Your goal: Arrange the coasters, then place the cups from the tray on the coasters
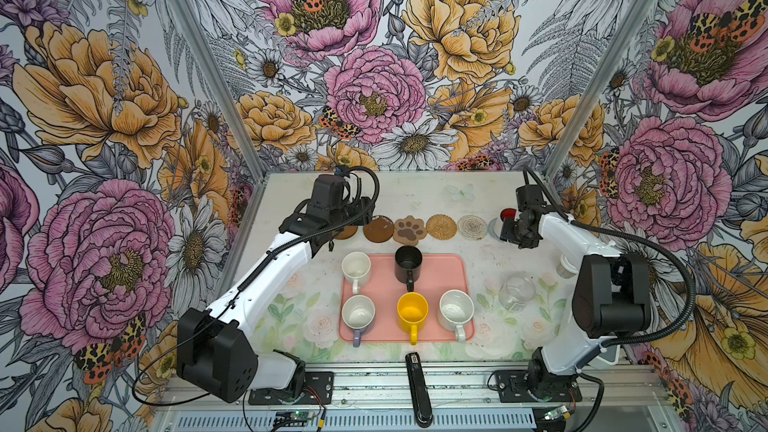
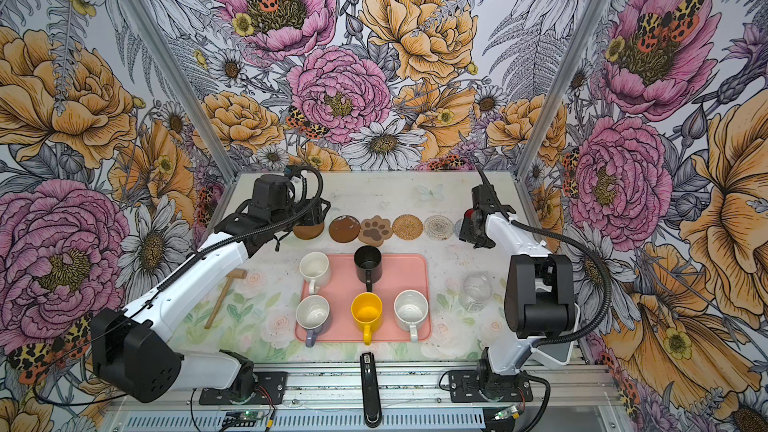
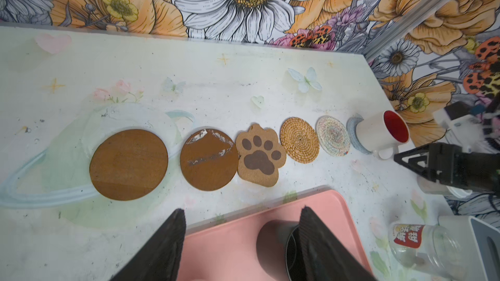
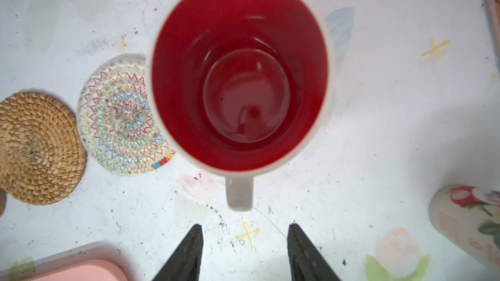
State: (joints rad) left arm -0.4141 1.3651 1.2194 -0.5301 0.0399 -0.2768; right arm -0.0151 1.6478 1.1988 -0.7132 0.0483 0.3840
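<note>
Six coasters lie in a row behind the tray [image 1: 440, 268]: two brown discs [image 3: 128, 164] [image 3: 208, 159], a paw shape [image 3: 260, 155], a golden woven round [image 3: 299, 140], a whitish one [image 3: 333, 135] and a pale blue one [image 3: 351, 128]. The white cup with the red inside [image 4: 239, 77] stands on the pale blue coaster. My right gripper [image 4: 246, 228] is open and empty, just short of that cup's handle [image 4: 239, 193]. White [image 1: 356, 268], black [image 1: 408, 261], lavender [image 1: 358, 313], yellow [image 1: 412, 311] and speckled [image 1: 456, 310] cups stand on the tray. My left gripper [image 3: 242, 210] hangs open and empty high above the table, left of the black cup [image 3: 273, 247].
A clear glass jar [image 1: 516, 292] and a white paper cup [image 1: 566, 265] stand right of the tray, under the right arm. A wooden mallet [image 2: 224, 297] lies left of the tray. A black bar-shaped tool [image 1: 417, 388] lies at the front edge.
</note>
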